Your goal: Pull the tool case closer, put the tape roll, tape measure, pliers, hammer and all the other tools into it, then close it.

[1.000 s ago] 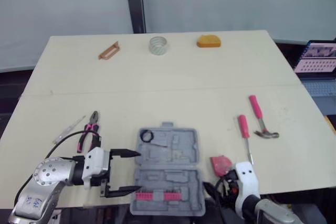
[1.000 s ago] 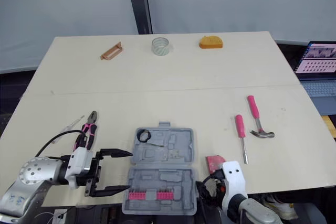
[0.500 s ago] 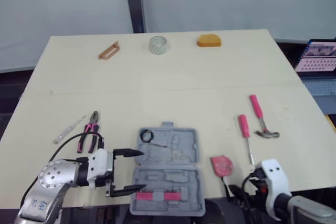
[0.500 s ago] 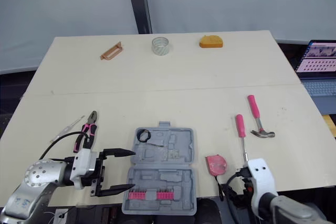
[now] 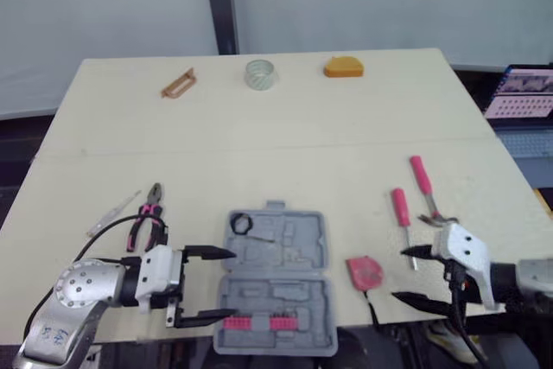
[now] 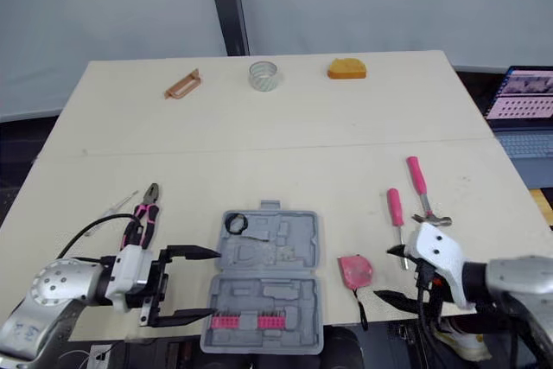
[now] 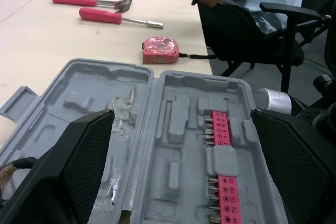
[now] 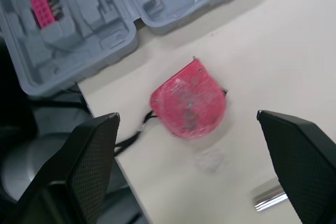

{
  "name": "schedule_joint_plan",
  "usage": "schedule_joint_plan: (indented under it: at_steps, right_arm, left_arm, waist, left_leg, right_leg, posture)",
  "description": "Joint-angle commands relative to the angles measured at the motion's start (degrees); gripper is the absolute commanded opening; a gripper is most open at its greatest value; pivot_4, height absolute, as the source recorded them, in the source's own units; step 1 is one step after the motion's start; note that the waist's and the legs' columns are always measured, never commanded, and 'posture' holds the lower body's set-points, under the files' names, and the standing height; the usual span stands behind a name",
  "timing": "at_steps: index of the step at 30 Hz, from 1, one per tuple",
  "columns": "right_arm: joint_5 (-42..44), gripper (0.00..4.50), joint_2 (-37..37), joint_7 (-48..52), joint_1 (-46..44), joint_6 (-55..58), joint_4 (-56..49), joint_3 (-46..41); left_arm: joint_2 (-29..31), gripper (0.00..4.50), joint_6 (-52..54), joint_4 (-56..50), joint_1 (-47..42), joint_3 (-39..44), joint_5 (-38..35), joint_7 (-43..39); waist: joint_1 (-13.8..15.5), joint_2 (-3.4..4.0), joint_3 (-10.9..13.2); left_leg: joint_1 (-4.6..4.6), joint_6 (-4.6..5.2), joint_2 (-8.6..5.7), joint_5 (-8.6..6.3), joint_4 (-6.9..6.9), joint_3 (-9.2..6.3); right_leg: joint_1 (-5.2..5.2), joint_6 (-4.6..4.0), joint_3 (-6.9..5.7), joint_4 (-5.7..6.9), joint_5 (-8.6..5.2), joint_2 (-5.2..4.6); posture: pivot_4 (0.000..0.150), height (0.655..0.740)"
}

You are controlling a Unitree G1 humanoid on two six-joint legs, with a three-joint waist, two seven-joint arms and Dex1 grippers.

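Grey case [image 5: 285, 257]: open flat at the table's [image 5: 276, 144] near edge, about midway across. Pink bit rows [image 5: 251, 323] sit in the near half and a black ring [image 5: 241, 223] in the far half's left corner.
Left gripper [image 5: 232, 283]: spread wide and holding nothing. One tip is by each half at the case's left side; they do not touch it.
Right gripper [image 5: 400, 276]: spread wide and empty, low at the near edge, right of the case. The tape measure [image 5: 365, 271] is just to its left and lies between its fingers in the right wrist view.
Tape measure: pink, flat on the table just right of the case, apart from it. Its black cord hangs over the near edge.
Screwdriver [image 5: 401, 207]: pink handle, right of the tape measure, with the shaft pointing at the near edge and its tip by the right gripper.
Hammer [image 5: 421, 177]: pink handle, just right of the screwdriver; the head is partly hidden by the right gripper.
Pliers [image 5: 149, 218]: pink and black, left of the case, near the left gripper.
Thin tool [image 5: 112, 213]: pale, just left of the pliers.
Tape roll [image 5: 259, 73]: at the far edge, well away from the case.
Orange item [image 5: 344, 67]: right of the tape roll.
Brown handle [image 5: 179, 84]: left of the tape roll.
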Motion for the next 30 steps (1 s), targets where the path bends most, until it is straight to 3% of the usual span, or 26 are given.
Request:
schedule_joint_plan:
  at_steps: [1, 12, 30]
  right_arm:
    - [-4.8, 4.45, 0.9, 3.8, -4.5, -11.3, 5.7, 5.9]
    - [-12.2, 4.45, 4.1, 7.3, -14.4, -22.2, 17.1, 18.3]
    - [-16.7, 4.45, 7.2, 6.8, -18.4, -24.1, 23.7, 22.6]
  left_arm:
    - [-0.7, 4.5, -3.1, -0.7, 1.9, 1.4, -0.3, -0.3]
    - [-3.1, 4.5, -10.0, 0.8, 5.5, 2.5, 0.3, -0.1]
    - [-2.3, 4.5, -9.6, -1.7, 8.1, 2.8, -0.3, 2.0]
  waist:
    - [0.0, 0.01, 0.0]
    - [0.0, -0.01, 0.0]
    - [0.1, 0.01, 0.0]
  left_leg:
    - [-0.01, 0.0, 0.0, 0.0, -0.01, 0.0]
    - [-0.08, 0.01, 0.0, -0.01, 0.15, -0.07]
    - [-0.09, 0.01, 0.0, -0.01, 0.17, -0.07]
  right_leg:
    - [-0.01, 0.0, -0.01, 0.0, 0.0, 0.0]
    - [0.06, 0.02, -0.1, -0.02, 0.02, 0.0]
    - [0.06, 0.02, -0.1, -0.01, 0.02, 0.0]
  posture:
    - [0.15, 0.74]
    - [0.15, 0.74]
    - [0.15, 0.74]
